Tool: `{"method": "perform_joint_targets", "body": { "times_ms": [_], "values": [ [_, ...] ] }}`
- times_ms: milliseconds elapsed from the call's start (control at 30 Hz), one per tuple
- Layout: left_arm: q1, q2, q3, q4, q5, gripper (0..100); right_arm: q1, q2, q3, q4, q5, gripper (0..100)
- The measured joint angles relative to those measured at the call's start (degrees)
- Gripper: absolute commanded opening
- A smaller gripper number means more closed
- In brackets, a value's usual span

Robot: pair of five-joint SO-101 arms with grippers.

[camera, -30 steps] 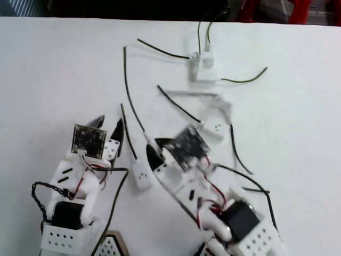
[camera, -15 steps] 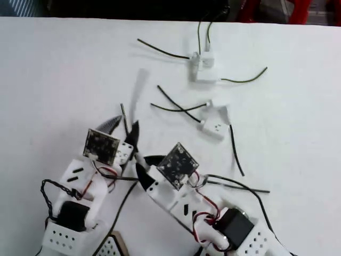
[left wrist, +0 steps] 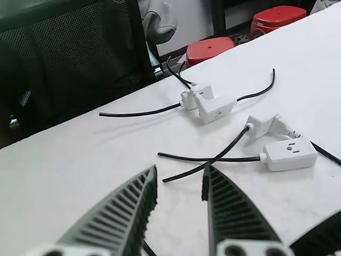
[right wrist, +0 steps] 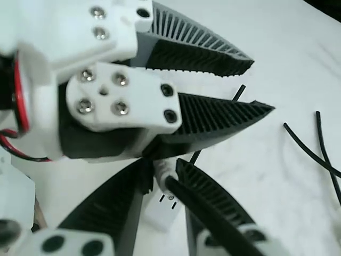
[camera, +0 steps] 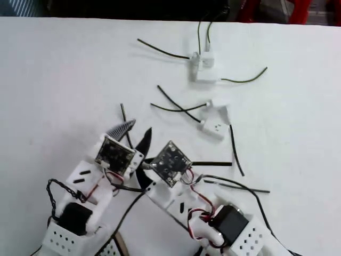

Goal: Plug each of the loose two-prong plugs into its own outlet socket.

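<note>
My right gripper [right wrist: 161, 170] is shut on a white plug at its cord end; the black cord [camera: 211, 164] runs out to the right. Right beside it, my left gripper [left wrist: 179, 178] stands open over the table with nothing between its fingers [camera: 122, 128]. Farther back lie a loose white socket [left wrist: 290, 153] and a white plug [left wrist: 264, 124] joined to another socket, close together. At the back of the table a plug sits joined to a socket [camera: 201, 66].
Several loose black cords [camera: 176, 104] cross the middle of the white table [camera: 64, 69]. Another cord [camera: 237, 152] lies right of the arms. The two arms crowd each other at the front. Red stools [left wrist: 279, 16] stand beyond the far edge.
The white plug is still in my right gripper, and its long cord has swung round to the right. Both arms have closed in toward each other.
</note>
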State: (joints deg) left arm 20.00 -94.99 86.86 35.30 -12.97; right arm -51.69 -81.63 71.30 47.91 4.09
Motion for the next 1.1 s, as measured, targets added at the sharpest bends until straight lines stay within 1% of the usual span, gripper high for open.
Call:
{"method": "perform_joint_targets", "body": {
  "times_ms": [267,467,800,967,1100],
  "values": [
    [0.4,-0.1,0.0,0.7,-0.5,15,-0.1,0.0,0.5,0.0,0.0,1.7],
    [0.4,-0.1,-0.1,1.5,-0.4,15,1.0,0.0,0.5,-0.4,-2.0,1.7],
    [0.4,-0.1,-0.1,1.5,-0.3,15,1.2,0.0,0.5,-0.4,-2.5,1.7],
    [-3.6,-0.1,-0.1,0.5,2.5,15,1.6,0.1,0.5,-1.5,-2.5,1.7],
    [-4.2,-0.1,-0.1,0.5,2.8,15,1.8,0.0,0.5,-1.7,-2.5,1.7]
  ]
}}
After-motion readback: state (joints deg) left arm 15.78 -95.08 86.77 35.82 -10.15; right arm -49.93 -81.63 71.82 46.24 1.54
